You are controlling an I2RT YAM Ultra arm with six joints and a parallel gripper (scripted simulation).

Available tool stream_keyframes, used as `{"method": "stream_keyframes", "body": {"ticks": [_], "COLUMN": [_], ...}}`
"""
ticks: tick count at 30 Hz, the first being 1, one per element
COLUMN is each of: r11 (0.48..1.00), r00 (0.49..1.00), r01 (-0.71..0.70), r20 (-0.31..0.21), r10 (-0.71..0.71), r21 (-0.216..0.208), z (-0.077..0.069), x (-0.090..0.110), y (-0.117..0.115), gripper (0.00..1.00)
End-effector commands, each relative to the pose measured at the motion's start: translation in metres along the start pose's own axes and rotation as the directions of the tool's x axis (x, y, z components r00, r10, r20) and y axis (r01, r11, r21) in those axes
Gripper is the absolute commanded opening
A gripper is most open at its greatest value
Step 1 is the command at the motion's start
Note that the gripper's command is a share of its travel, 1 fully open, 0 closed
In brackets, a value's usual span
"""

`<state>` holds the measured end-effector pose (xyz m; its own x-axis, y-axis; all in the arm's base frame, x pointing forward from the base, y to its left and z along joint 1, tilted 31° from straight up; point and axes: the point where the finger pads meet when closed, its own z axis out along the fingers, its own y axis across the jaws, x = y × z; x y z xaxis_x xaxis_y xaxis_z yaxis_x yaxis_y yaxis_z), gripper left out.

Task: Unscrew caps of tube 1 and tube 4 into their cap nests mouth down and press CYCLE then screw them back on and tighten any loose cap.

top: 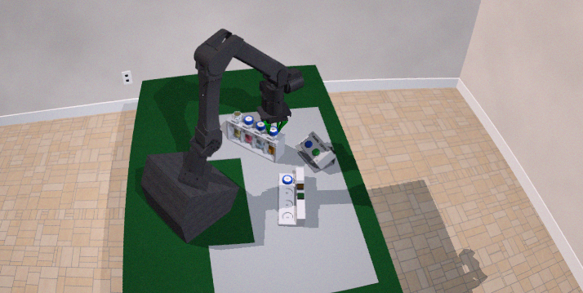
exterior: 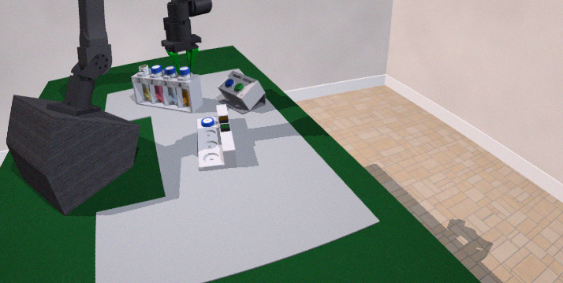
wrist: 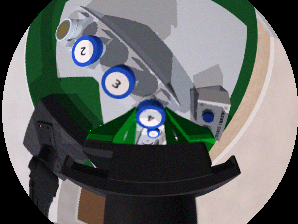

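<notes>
Gripper [exterior: 182, 61] hangs straight down over the right end of the decapping station [exterior: 193, 92], green fingers [exterior: 173, 59] clamped on the blue cap of tube 4 [exterior: 184, 70], which sits on its tube. Caps 2 [wrist: 87, 50] & 3 [wrist: 119, 83] are on their tubes further left in the station; tube 1 [exterior: 143, 69] at the far left end is uncapped. Its cap [exterior: 207, 122] prob. lies in nest 1, the cap tray [exterior: 209, 159] end nearest the station, w/ the key desk [exterior: 252, 94] just right of the station.

Cap dots [wrist: 87, 50] read 2, 3 and 4.
</notes>
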<state>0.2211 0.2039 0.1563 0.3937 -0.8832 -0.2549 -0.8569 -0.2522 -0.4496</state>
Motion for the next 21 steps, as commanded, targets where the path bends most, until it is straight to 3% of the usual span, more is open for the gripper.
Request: {"method": "stream_keyframes", "body": {"ticks": [1,4,12,13,21], "r11": [0.970,0.929,0.929,0.929,0.929], "r00": [0.970,0.929,0.929,0.929,0.929], "r01": [0.242,0.369,0.369,0.369,0.369], "r20": [0.003,0.001,0.001,0.001,0.001], "r10": [-0.242,-0.369,-0.369,-0.369,-0.369], "r21": [0.012,0.012,0.012,0.012,0.012], "z": [-0.0031,-0.0031,-0.0031,-0.0031,-0.0031], "x": [-0.0014,-0.0014,-0.0014,-0.0014,-0.0014], "y": [-0.0024,-0.0024,-0.0024,-0.0024,-0.0024], "gripper": [0.00,0.00,0.00,0.49,0.49]}}
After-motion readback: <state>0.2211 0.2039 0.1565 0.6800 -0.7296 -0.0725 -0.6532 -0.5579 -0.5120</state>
